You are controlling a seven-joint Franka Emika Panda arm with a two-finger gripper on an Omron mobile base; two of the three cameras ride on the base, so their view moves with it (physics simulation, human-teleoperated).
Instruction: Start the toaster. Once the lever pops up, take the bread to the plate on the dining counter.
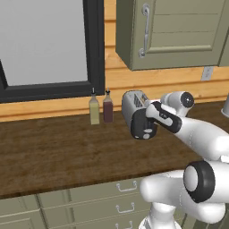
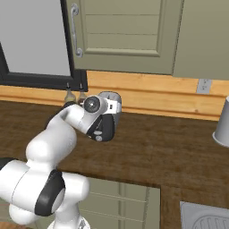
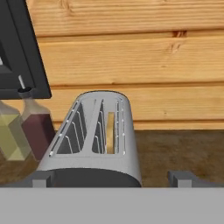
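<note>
**Presently: hand poised over the toaster end, lever not yet pressed**

Item one: rounded silver-white toaster (image 1: 134, 109) with black end panel, standing on the dark brown wood-grain desk (image 1: 58, 154) near the plank wall. We see its two top slots from the hand view; a tan slice of bread (image 3: 110, 132) sits edge-up in the right-hand slot.

Item two: small dark lever knob with a light mark (image 1: 148, 132), low on the black end panel, facing the arm.

Item three: white two-finger hand (image 3: 111, 178), fingers spread wide and gripping nothing, hovering just above the toaster's near end. We cannot tell whether either tip touches the casing.

Item four: slim yellow-green bottle (image 1: 94, 110) and slim dark red bottle (image 1: 108, 107), side by side just beside the toaster.

Risks, as we judge them:
- With the fingers this wide, a descent could straddle the knob and miss it.
- A push landing on the rounded casing could shove the toaster towards the bottles and topple them.
- A shallow press may fail to latch the lever, so the toaster never starts.
- Coming down too far forward could drive a fingertip into a slot and snag the bread.
</note>
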